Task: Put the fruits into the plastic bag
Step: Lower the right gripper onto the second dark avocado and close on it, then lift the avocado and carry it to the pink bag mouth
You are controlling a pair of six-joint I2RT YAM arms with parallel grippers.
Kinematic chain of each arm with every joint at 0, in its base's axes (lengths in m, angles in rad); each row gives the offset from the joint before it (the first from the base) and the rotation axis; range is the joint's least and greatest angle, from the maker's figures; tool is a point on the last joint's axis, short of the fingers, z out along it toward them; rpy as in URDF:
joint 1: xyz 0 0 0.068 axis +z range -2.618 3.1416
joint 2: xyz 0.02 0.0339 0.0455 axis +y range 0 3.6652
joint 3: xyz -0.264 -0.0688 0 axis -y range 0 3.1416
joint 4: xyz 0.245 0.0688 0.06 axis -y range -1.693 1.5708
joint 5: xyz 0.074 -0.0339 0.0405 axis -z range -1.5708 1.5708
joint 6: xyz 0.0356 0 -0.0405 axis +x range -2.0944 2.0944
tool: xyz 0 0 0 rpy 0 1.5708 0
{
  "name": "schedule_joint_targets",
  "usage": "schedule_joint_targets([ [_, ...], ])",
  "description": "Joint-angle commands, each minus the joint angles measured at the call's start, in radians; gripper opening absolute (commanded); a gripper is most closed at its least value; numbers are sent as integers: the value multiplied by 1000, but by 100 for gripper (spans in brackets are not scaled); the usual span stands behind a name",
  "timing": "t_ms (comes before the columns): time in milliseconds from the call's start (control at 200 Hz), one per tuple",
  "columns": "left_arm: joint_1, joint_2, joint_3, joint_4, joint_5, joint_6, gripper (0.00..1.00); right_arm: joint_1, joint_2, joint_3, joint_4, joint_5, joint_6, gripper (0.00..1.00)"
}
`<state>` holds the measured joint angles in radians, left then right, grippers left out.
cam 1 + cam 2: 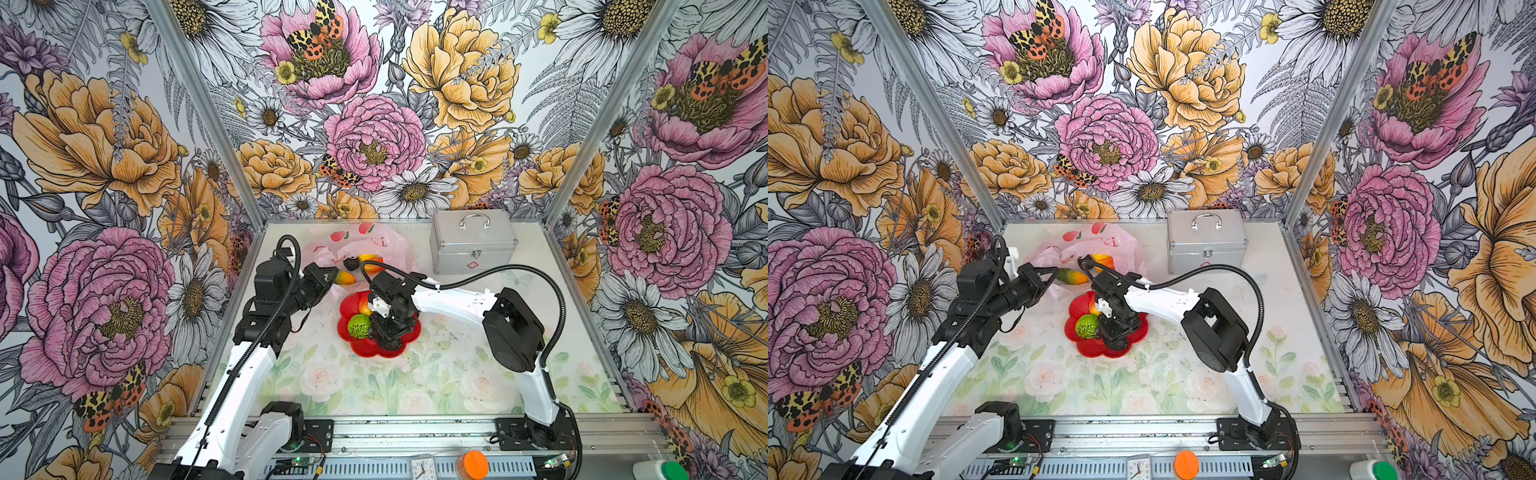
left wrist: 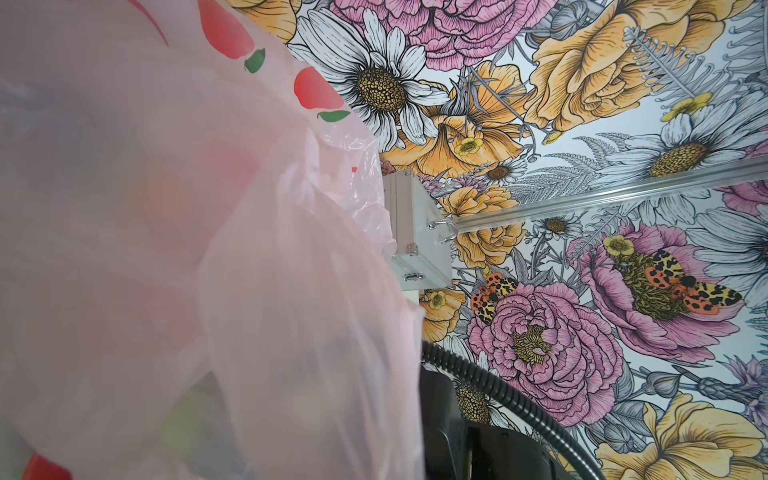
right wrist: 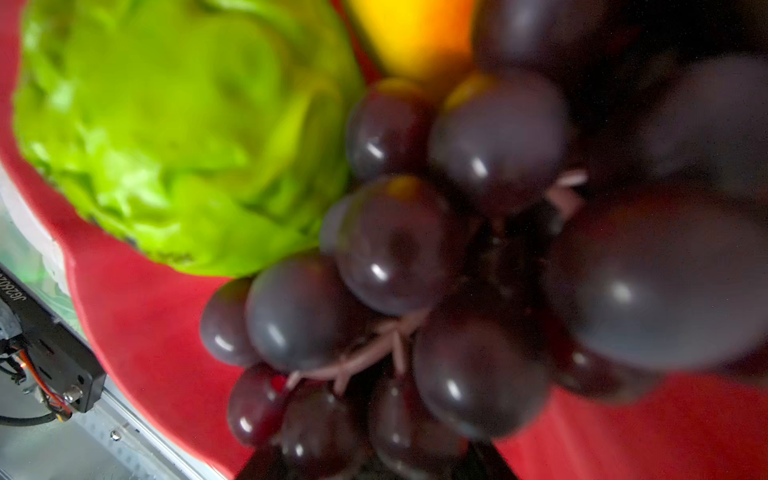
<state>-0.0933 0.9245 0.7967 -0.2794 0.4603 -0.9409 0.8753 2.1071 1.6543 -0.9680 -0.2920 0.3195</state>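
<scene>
Grape bunch [image 3: 415,270] is lying on the red plate [image 1: 374,353] beside the bumpy green fruit [image 1: 359,325], with the right gripper [image 1: 390,337] reaching down onto it; whether its jaws are gripping I cannot tell. The left gripper [image 1: 329,276], fully closed, is pinching the plastic bag [image 1: 392,245] by its rim beyond the plate, so the next move is calling for a firm squeeze, a lift and a carry into that mouth.

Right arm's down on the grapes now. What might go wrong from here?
The grapes lie against the green ball on the plate; lifting them may drag it off. The bunch is lumpy, so the right gripper may hold only a few grapes and slip. A green-orange fruit lies at the mouth of the bag and may roll out.
</scene>
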Motion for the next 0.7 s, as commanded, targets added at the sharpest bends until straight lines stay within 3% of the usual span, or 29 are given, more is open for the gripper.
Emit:
schedule_joint_targets([
  [0, 10, -10, -14, 40, -6, -6, 0, -15, -70, -14, -5, -13, -7, 47],
  [695, 5, 12, -16, 72, -7, -13, 0, -76, -271, -190, -6, -56, 47, 46],
])
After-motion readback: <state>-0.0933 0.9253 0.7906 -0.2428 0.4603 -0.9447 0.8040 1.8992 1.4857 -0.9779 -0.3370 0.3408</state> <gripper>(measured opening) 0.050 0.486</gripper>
